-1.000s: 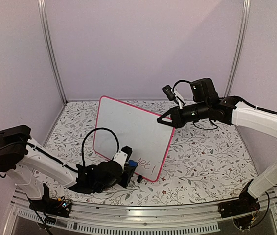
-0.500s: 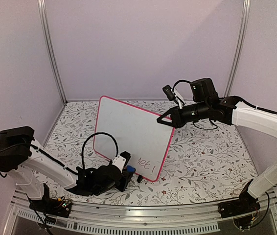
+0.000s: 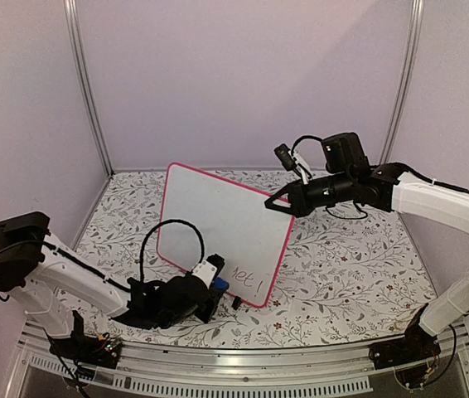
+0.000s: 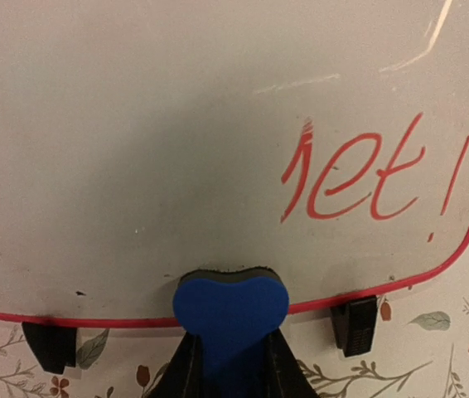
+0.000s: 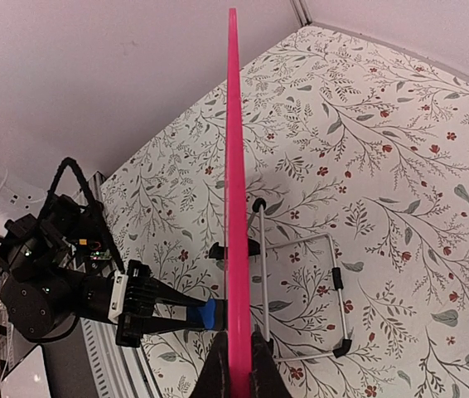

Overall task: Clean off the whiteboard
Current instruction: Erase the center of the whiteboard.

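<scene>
The whiteboard (image 3: 222, 224) stands tilted on the table, pink-framed, with red writing "1et!" (image 4: 375, 178) in its lower right corner. My left gripper (image 3: 215, 292) is shut on a blue eraser (image 4: 230, 305), whose dark felt face presses the board at its lower edge, left of the writing. The board's two black feet (image 4: 355, 325) show below the frame. My right gripper (image 3: 276, 199) is shut on the board's upper right corner; in the right wrist view the pink edge (image 5: 234, 166) runs straight up from between the fingers (image 5: 218, 373). There the eraser (image 5: 208, 315) touches the board's left face.
A wire stand (image 5: 301, 290) props the board from behind. The floral tablecloth (image 3: 342, 265) covers the table, with pale walls and metal posts (image 3: 85, 91) around. The left arm (image 3: 77, 274) lies low along the front left.
My left gripper and the eraser have slid a little down the board towards its lower edge, uncovering more of the writing's first letter. The right gripper and the board have stayed still.
</scene>
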